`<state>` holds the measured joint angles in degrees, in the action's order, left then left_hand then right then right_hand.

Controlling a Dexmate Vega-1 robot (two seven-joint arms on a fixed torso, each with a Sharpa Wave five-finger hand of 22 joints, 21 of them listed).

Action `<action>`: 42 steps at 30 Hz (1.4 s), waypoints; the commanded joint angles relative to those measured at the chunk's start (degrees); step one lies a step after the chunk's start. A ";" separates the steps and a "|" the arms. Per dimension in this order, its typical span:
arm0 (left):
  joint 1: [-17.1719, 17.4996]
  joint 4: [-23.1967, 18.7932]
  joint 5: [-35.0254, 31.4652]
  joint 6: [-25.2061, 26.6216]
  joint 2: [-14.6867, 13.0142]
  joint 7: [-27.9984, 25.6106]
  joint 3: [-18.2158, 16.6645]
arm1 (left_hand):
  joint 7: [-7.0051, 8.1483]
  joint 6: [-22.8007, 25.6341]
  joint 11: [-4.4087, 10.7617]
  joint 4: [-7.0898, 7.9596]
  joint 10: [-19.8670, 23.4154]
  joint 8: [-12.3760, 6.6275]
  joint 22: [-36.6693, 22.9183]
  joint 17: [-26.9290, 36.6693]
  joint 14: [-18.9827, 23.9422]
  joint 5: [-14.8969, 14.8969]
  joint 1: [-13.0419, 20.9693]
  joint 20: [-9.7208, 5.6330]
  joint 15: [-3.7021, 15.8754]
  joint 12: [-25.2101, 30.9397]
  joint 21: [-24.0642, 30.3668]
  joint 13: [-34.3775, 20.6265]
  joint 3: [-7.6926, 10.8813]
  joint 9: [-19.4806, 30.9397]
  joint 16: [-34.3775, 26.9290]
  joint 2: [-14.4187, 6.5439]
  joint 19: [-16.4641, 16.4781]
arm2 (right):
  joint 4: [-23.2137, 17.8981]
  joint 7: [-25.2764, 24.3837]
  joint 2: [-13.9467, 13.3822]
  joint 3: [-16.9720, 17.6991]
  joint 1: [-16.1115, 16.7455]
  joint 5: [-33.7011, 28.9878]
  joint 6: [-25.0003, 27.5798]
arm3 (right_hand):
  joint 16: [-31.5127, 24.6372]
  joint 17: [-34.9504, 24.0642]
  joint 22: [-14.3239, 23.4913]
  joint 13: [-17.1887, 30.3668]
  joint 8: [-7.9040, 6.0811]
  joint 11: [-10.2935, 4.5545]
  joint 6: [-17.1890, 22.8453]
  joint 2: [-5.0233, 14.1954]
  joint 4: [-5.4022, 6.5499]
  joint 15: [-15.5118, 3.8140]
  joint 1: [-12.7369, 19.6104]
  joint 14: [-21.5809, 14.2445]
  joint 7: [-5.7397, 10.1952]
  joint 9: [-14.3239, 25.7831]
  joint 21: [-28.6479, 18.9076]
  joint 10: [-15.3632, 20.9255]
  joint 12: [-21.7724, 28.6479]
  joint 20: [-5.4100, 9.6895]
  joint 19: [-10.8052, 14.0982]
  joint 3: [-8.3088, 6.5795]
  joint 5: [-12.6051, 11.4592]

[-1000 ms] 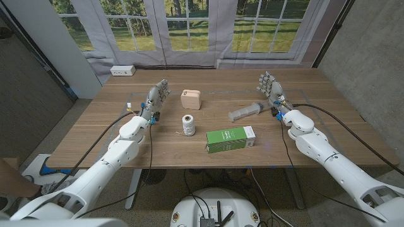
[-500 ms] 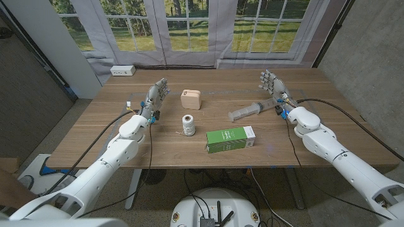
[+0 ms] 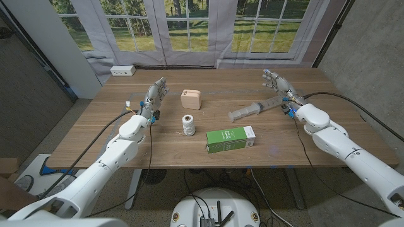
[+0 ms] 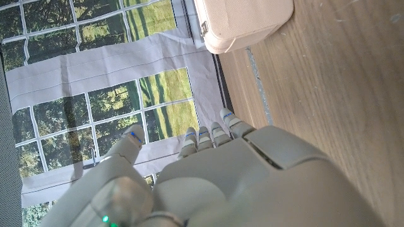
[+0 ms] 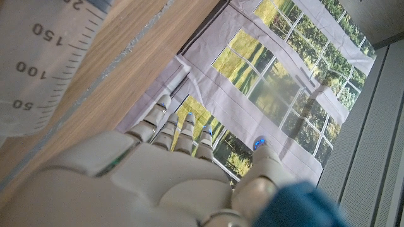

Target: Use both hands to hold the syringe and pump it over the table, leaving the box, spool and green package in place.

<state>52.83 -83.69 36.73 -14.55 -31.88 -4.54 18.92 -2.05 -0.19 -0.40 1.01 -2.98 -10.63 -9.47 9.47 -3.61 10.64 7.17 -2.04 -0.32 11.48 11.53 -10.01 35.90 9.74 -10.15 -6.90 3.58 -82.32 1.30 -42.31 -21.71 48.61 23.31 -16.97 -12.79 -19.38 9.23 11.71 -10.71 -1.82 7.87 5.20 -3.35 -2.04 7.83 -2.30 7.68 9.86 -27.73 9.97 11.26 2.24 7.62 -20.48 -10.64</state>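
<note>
**Right hand shifts beside the syringe; nothing held**

Lying untouched on the light wooden table (image 3: 113, 135), the clear plastic syringe (image 3: 254, 110) with printed volume marks sits to the right of centre, its nozzle end pointing toward the robot's right hand (image 3: 278, 85). That hand is raised at the syringe's far right end, fingers apart and extended, holding nothing; no fingertip touches the syringe. Compared with a second ago, the right hand has drifted a little farther right and away from the robot, and its forearm now lies lower and more outward across the table's right side. In the right wrist view the same hand (image 5: 170, 170) shows its fingers straight and spread, with the syringe barrel (image 5: 44, 57) close beside it on the wood.

On the other side, the left hand (image 3: 156, 94) is upright near the table's left-centre, fingers extended and empty, in the same place as before. The left wrist view shows this hand (image 4: 208, 176) with the small beige rounded box (image 4: 243, 22) just ahead of it.

The beige box (image 3: 190, 99), the small white thread spool (image 3: 187, 123) and the green-and-white rectangular package (image 3: 230, 139) have not moved.
</note>
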 commanded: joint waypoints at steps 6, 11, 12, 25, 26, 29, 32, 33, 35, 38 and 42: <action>1.29 -2.31 1.24 2.10 -1.50 -1.32 -1.59 | 0.03 0.52 0.22 -0.81 0.37 -0.07 -0.20 0.12 0.73 0.09 0.60 -0.87 0.20 0.13 -0.17 -0.09 0.22 0.25 -0.18 -1.21 0.75 | 0.70 1.79 -5.00 -1.12 -2.72 -8.62 -2.05 | 0.54 0.85 0.16 -0.25 0.20 -1.42 -0.19 0.08 -2.00 -1.60 2.18 1.06 1.29 0.20 2.00 -0.87 -0.18 -0.21 -2.23 -0.91 0.22; 1.21 -2.21 1.50 2.65 -1.55 -1.78 -1.85 | 0.10 0.70 0.33 -0.97 0.73 -0.09 -0.20 0.13 1.08 0.07 0.54 -0.84 0.34 0.18 -0.15 -0.09 0.27 0.25 -0.25 -1.22 0.99 | 1.92 2.08 -5.50 -1.72 -4.15 -10.75 -2.27 | 0.69 1.46 0.20 -0.42 0.40 -1.99 -0.85 0.30 -3.03 -1.81 3.10 1.28 2.26 0.21 3.11 -1.76 -0.43 -1.51 -3.05 -1.38 0.30; 1.16 -2.00 1.63 2.55 -1.42 -1.75 -1.91 | 0.11 0.75 0.36 -1.01 0.77 -0.10 -0.20 0.14 1.21 0.07 0.53 -0.77 0.35 0.18 -0.14 -0.09 0.29 0.25 -0.29 -1.23 1.04 | 2.09 2.07 -5.62 -1.85 -4.44 -11.25 -2.17 | 0.72 1.65 0.21 -0.46 0.43 -2.14 -1.04 0.37 -3.36 -1.85 3.41 1.31 2.44 0.21 3.39 -2.07 -0.51 -1.69 -3.19 -1.55 0.26; -0.08 -0.23 3.07 3.31 -1.08 -0.18 -1.95 | 0.23 1.02 0.38 -1.37 1.26 -0.09 -0.21 0.14 1.55 0.03 0.40 -0.72 0.41 0.18 -0.18 -0.10 0.41 0.26 -0.24 -1.22 1.35 | 1.17 5.06 -9.68 -3.77 -8.06 -18.19 -1.17 | 1.18 2.82 0.30 -0.62 0.66 -2.90 -3.04 0.83 -5.36 -1.51 5.64 2.61 3.88 0.25 5.30 -4.35 -0.84 -3.36 -3.93 -2.75 -0.21; -0.37 0.64 3.78 3.10 -0.61 0.47 -2.05 | 0.34 1.11 0.39 -1.41 1.41 -0.11 -0.21 0.15 1.67 0.03 0.38 -0.67 0.43 0.22 -0.18 -0.10 0.42 0.27 -0.28 -1.22 1.38 | 1.26 5.20 -9.88 -3.93 -8.31 -18.72 -1.18 | 1.19 2.91 0.31 -0.62 0.69 -2.82 -3.28 0.83 -5.51 -1.46 5.85 2.71 3.99 0.25 5.42 -4.53 -0.84 -3.37 -3.89 -2.85 -0.25; -1.13 2.29 4.64 2.70 0.01 1.76 -2.07 | 0.41 1.38 0.46 -1.50 1.62 -0.18 -0.21 0.15 2.01 0.02 0.34 -0.68 0.55 0.24 -0.15 -0.10 0.45 0.27 -0.35 -1.23 1.58 | 1.96 6.45 -10.46 -4.61 -9.47 -20.02 -0.69 | 1.16 3.15 0.33 -0.61 0.85 -2.74 -4.40 0.73 -5.86 -1.34 6.35 2.97 4.49 0.27 5.90 -5.21 -0.84 -3.72 -3.87 -3.05 -0.33; -1.39 2.46 4.55 2.79 -0.03 1.68 -2.05 | 0.42 1.47 0.62 -1.57 1.73 -0.19 -0.22 0.15 2.04 0.01 0.31 -0.73 0.58 0.24 -0.15 -0.10 0.49 0.27 -0.32 -1.24 1.66 | 1.73 6.93 -11.45 -5.39 -10.46 -22.66 -0.26 | 1.30 3.30 0.35 -0.60 0.90 -3.06 -5.30 0.54 -6.06 -1.05 6.66 3.70 4.74 0.29 6.34 -5.97 -0.90 -3.97 -3.90 -3.14 -0.36; -1.41 2.47 4.52 2.72 -0.05 1.67 -2.06 | 0.47 1.50 0.63 -1.59 1.75 -0.19 -0.22 0.15 2.04 0.01 0.31 -0.72 0.59 0.23 -0.16 -0.10 0.49 0.27 -0.31 -1.24 1.67 | 1.73 6.94 -11.58 -5.48 -10.65 -23.11 -0.09 | 1.37 3.38 0.36 -0.59 0.95 -3.04 -5.97 0.47 -6.16 -1.00 6.89 4.14 4.82 0.31 6.61 -6.66 -1.00 -4.05 -3.97 -3.22 -0.39; -1.41 2.25 4.38 2.96 -0.27 1.42 -2.08 | 0.39 1.57 0.55 -1.64 1.86 -0.19 -0.22 0.15 2.13 0.01 0.29 -0.80 0.55 0.25 -0.18 -0.10 0.52 0.27 -0.31 -1.26 1.69 | 1.79 7.56 -12.02 -5.88 -11.26 -24.15 0.01 | 1.42 3.47 0.37 -0.57 0.90 -3.04 -6.40 0.39 -6.29 -0.86 7.18 4.56 4.88 0.33 6.85 -7.21 -1.03 -4.06 -3.94 -3.32 -0.44; -1.35 1.98 4.38 3.25 -0.55 1.29 -2.16 | 0.47 1.61 0.53 -1.70 1.95 -0.18 -0.22 0.16 2.16 0.01 0.25 -0.79 0.61 0.23 -0.18 -0.10 0.56 0.28 -0.29 -1.27 1.75 | 1.71 8.88 -12.81 -6.40 -11.94 -25.24 0.18 | 1.43 3.57 0.38 -0.56 0.88 -3.20 -6.94 0.32 -6.43 -0.89 7.55 4.87 4.91 0.35 7.12 -7.74 -1.02 -4.09 -3.91 -3.47 -0.51; -1.21 1.61 4.40 3.66 -0.79 0.80 -2.32 | 0.44 1.79 0.60 -1.77 2.01 -0.20 -0.22 0.16 2.24 0.01 0.21 -0.79 0.60 0.20 -0.22 -0.10 0.61 0.28 -0.27 -1.32 1.76 | -0.93 9.80 -15.18 -7.97 -12.85 -31.33 3.12 | 1.34 3.77 0.38 -0.53 0.73 -3.28 -7.66 0.14 -6.81 -0.87 8.49 5.08 4.91 0.40 7.35 -8.26 -0.90 -4.51 -3.27 -3.84 -0.75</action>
<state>51.95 -82.30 40.67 -11.60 -32.38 -3.63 16.90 -1.34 1.14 0.23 -0.34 -1.13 -10.63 -9.45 9.46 -1.42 10.64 7.17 -2.03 0.22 11.48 11.52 -10.00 36.31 9.73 -10.15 -6.90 4.81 -80.77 8.05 -53.45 -26.92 38.60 1.63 -17.21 -11.44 -15.68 9.49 11.08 -9.96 -4.82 0.77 5.37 -9.68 -2.17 15.05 2.16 12.47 10.00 -20.49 2.44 10.36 -1.77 3.82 -24.13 -11.01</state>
